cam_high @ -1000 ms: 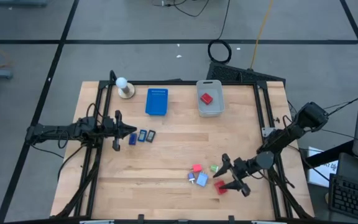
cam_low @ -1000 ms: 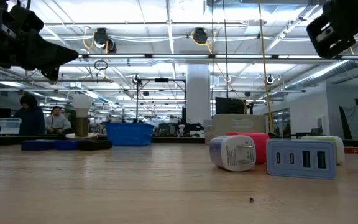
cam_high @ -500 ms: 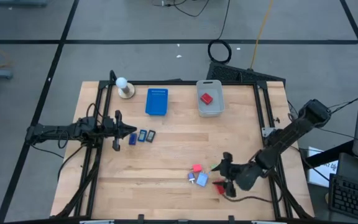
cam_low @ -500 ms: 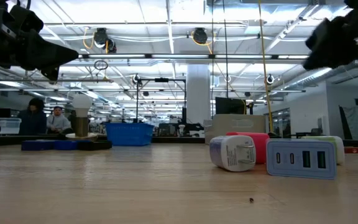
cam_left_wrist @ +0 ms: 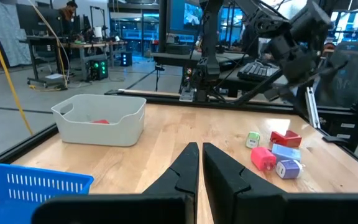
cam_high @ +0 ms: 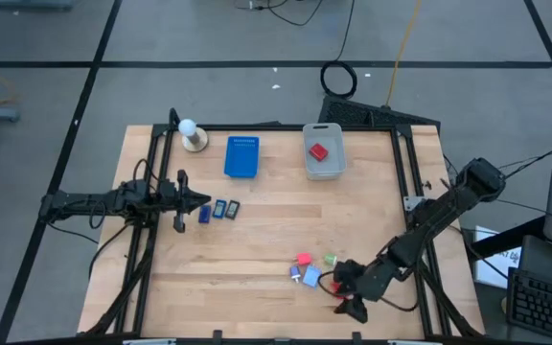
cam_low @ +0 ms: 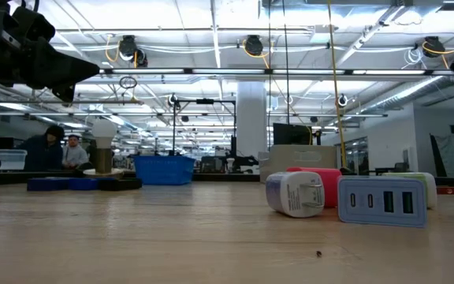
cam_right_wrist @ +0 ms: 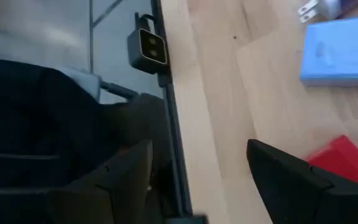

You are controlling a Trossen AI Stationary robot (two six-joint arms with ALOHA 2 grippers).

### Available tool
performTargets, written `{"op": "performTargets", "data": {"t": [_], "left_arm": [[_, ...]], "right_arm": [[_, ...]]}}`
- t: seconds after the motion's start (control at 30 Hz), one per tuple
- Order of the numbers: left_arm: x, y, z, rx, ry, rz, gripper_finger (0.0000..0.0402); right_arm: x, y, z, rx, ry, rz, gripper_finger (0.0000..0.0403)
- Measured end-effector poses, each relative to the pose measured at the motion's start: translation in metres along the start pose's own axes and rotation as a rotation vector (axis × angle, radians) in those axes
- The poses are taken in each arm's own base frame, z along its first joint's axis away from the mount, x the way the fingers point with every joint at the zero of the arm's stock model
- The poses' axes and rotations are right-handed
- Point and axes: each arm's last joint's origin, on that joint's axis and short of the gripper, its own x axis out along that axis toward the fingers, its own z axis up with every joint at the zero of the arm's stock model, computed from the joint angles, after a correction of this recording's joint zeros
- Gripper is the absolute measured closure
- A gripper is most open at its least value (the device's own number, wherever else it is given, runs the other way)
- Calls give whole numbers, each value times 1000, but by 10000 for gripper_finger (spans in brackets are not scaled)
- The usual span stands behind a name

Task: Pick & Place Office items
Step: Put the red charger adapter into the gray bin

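Observation:
The office items lie in a cluster near the table's near edge: a pink piece [cam_high: 303, 259], a green bit [cam_high: 330, 259] and a light-blue block [cam_high: 310, 276]. A red block [cam_right_wrist: 347, 163] lies there too. Three small dark-blue and grey rectangles [cam_high: 219, 209] lie at centre-left. My right gripper [cam_high: 345, 291] is open and low beside the cluster's right, near side. Its fingers [cam_right_wrist: 284, 180] are short of the table's near edge, and the red block is just beside one of them. My left gripper [cam_high: 201, 203] is shut and hovers by the rectangles.
At the far side stand a grey bin [cam_high: 323, 161] with a red block [cam_high: 317, 151] in it, a blue tray [cam_high: 241, 156] and a white ball on a round base [cam_high: 193, 135]. A small black device [cam_right_wrist: 146, 48] is fixed at the table's edge rail. People stand in the room behind the table.
My right gripper has moved toward the table's near edge and a little left, dropping low beside the cluster, and it has turned so that its wrist camera looks along the table edge. The items have not moved.

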Motion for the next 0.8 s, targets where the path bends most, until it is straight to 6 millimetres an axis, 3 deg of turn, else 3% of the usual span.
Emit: {"op": "performTargets", "data": {"t": [0.1, 0.27, 0.43, 0.8], "left_arm": [[0, 0, 0, 0, 0, 0, 380], [0, 0, 0, 0, -1, 0, 380], [0, 0, 0, 0, 0, 0, 380], [0, 0, 0, 0, 0, 0, 380]], "right_arm": [[15, -9, 1, 27, 73, -6, 147], [31, -8, 9, 49, 111, 119, 147], [41, -27, 1, 120, 260, 6, 147], [17, -37, -4, 174, 322, -180, 147]]}}
